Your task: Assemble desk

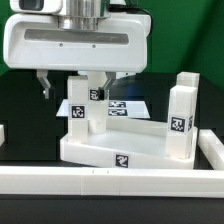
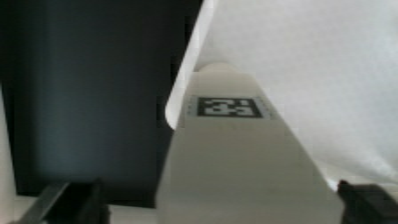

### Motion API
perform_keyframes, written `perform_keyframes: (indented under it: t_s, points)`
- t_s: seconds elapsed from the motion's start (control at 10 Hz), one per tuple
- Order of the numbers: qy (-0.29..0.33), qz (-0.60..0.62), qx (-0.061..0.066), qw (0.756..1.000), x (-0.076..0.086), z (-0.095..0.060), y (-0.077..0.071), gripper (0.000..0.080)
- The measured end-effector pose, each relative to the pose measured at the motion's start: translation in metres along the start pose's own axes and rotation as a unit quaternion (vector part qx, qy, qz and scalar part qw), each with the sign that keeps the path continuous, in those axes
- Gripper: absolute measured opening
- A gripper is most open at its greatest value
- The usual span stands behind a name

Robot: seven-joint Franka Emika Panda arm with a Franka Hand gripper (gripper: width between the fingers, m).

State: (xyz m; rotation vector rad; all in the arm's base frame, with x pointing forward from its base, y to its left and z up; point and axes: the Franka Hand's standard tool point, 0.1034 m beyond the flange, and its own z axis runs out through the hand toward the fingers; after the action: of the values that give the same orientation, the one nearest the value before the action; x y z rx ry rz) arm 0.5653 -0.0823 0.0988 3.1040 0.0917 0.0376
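The white tray-like tabletop [image 1: 135,148] lies tilted against the front rail, tag on its near rim. One white square leg [image 1: 78,112] stands upright at its corner on the exterior view's left, and a second leg [image 1: 181,113] stands at the right corner. My gripper [image 1: 72,90] hangs over the left leg with a finger on each side of it. In the wrist view this tagged leg [image 2: 226,120] runs between the two dark fingertips [image 2: 63,203]. A gap shows beside the leg, so the gripper [image 2: 214,205] is open around it.
A long white border rail [image 1: 110,182] runs along the front and up the exterior view's right side [image 1: 212,150]. The marker board [image 1: 128,104] lies flat behind the tabletop. A green wall closes the back.
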Motion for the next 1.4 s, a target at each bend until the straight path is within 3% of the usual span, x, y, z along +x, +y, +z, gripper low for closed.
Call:
perform_keyframes:
  t_s: [0.1, 0.2, 0.4, 0.8, 1.0, 1.4]
  points:
    - [0.0, 0.001, 0.0, 1.0, 0.0, 0.0, 0.0001, 0.0511]
    - [0.0, 0.001, 0.0, 1.0, -0.0002, 0.0001, -0.0003, 0.0328]
    - [0.0, 0.013, 0.001, 1.0, -0.0002, 0.0001, 0.0001, 0.0289]
    - [0.0, 0.136, 0.007, 0.991, -0.0009, 0.0002, 0.0016, 0.0289]
    - [0.004, 0.232, 0.022, 0.972, -0.002, 0.0011, 0.0051, 0.029]
    - [0.0, 0.396, 0.029, 0.918, -0.0057, 0.0018, 0.0061, 0.0294]
